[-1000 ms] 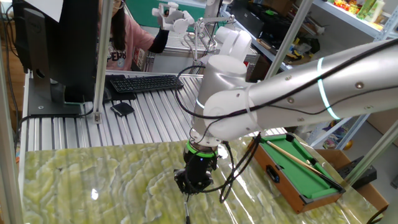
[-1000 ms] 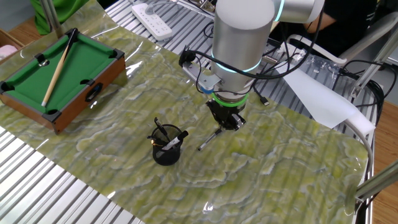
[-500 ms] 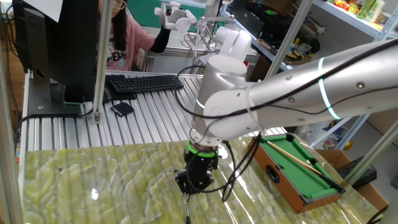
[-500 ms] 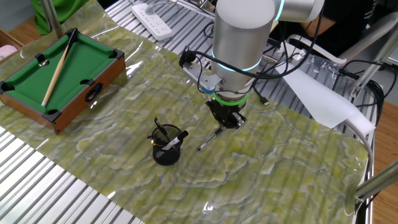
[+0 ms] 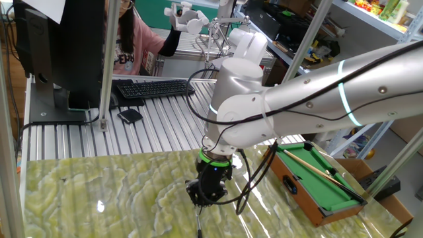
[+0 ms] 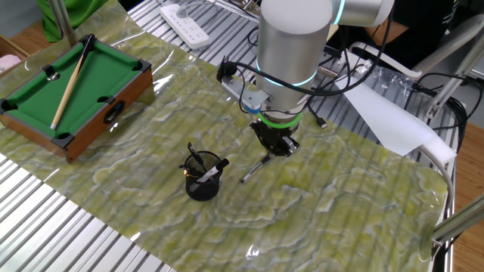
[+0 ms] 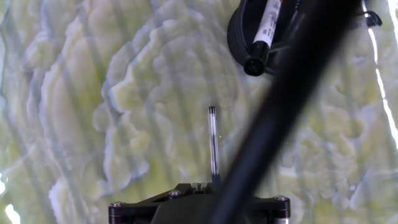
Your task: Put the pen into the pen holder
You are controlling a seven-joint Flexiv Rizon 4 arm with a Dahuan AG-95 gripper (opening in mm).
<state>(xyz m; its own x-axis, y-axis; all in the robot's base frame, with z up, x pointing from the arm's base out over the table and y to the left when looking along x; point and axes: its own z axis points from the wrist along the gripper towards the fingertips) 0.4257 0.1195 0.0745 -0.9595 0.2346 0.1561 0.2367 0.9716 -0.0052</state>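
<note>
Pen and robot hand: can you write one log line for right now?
gripper: shut on slim dark pen | pen: lifted at one end, hanging | black wire-mesh pen holder: apart, upright on table

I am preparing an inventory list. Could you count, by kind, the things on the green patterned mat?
Loose pen: 1
Pen holder, with pens inside: 1
Toy pool table: 1
Wooden cue, lying on the pool table: 1
Total: 4
</note>
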